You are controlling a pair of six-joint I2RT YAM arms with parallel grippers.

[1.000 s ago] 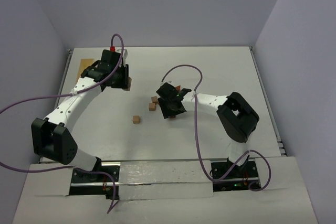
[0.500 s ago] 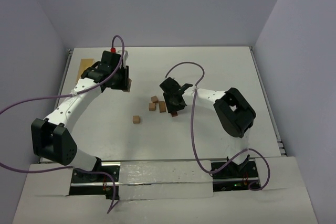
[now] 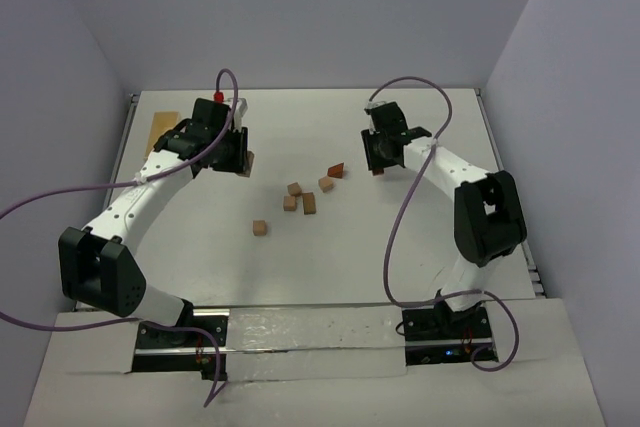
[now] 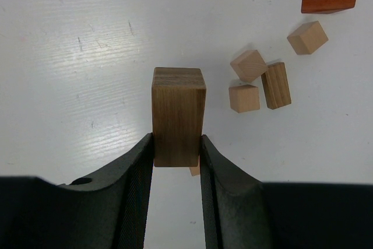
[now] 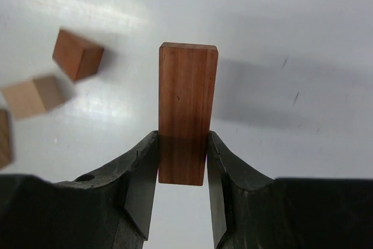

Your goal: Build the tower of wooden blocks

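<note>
Overhead on the white table (image 3: 400,237), no tower stands yet that I can make out from my console. A pale wooden box (image 3: 162,130) lies at the upper left of the frame and is no part of the build.

Just right of the box, the left gripper (image 4: 178,150) has its jaws pinching a dark brown brick (image 4: 179,106) by its lower end. Right of centre in the upper half, the right gripper (image 5: 182,153) pinches a reddish brick (image 5: 187,91) the same way, with most of its length clear of the fingers.

I count eight wood blocks. Three are bricks and one is a wedge: the two held bricks, a loose reddish triangular wedge and a loose brown brick (image 3: 309,204), both near the middle of the frame. Four are smaller pieces: three tan cubes (image 3: 295,189) clustered around the loose brick and wedge, and a lone cube (image 3: 260,228) below and left of them. In the left wrist view a tan sliver (image 4: 195,171) shows behind the held brick. I cannot tell whether it is one of those eight or a ninth.

I judge the blocks light and quite stiff, so a firm squeeze should not harm them. Their faces look smooth, though, and a brick gripped low could pivot between the pads. I would take each one across two flat opposite faces, nearer its middle. I expect a one-block-wide stack to tip at a slight nudge.
</note>
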